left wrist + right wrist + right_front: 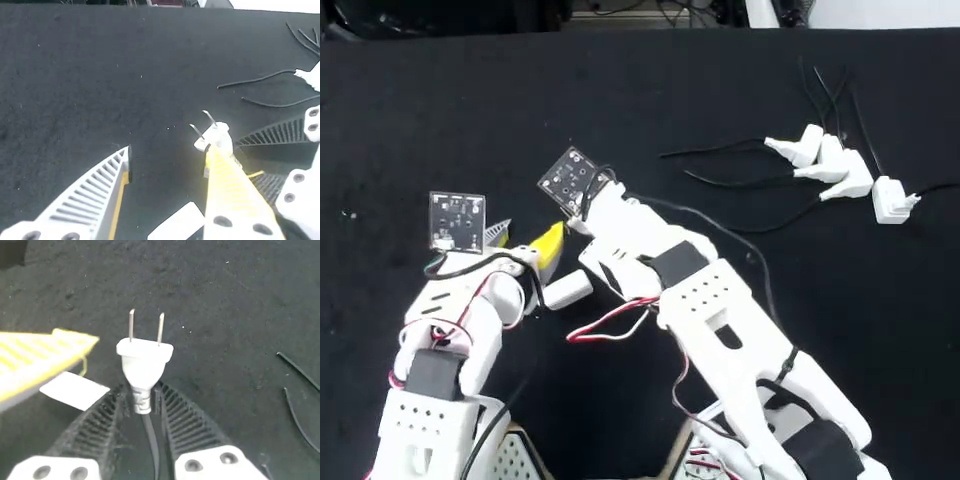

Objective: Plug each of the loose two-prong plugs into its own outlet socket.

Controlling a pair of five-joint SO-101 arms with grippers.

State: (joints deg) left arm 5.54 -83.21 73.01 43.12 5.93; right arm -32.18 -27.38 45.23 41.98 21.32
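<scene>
1. Plug (144, 365), white with two bare prongs, is clamped at its neck by the right hand (142, 390). It is held well above the counter (720, 80), left of centre, with its prongs pointing away from the wrist and its black cord (151, 445) trailing back between the fingers.
2. The left hand (167, 155) is seen with its fingers apart and nothing between them. In the high view it lies close to the plug, at about 9 o'clock from it.
3. The step in hand is judged to be carrying the plug to a socket. A cluster of white connectors (830, 165) lies well apart, toward 3 o'clock. Which of them offers a free socket cannot be told.
4. The prongs should be squared to the slots before any push is made. A loose socket would likely slide, so it is best steadied by the free hand. Slack in the cord should be watched.
5. No brand, label or writing can be read. Two small dark boards (457, 220) carry only dots.
</scene>
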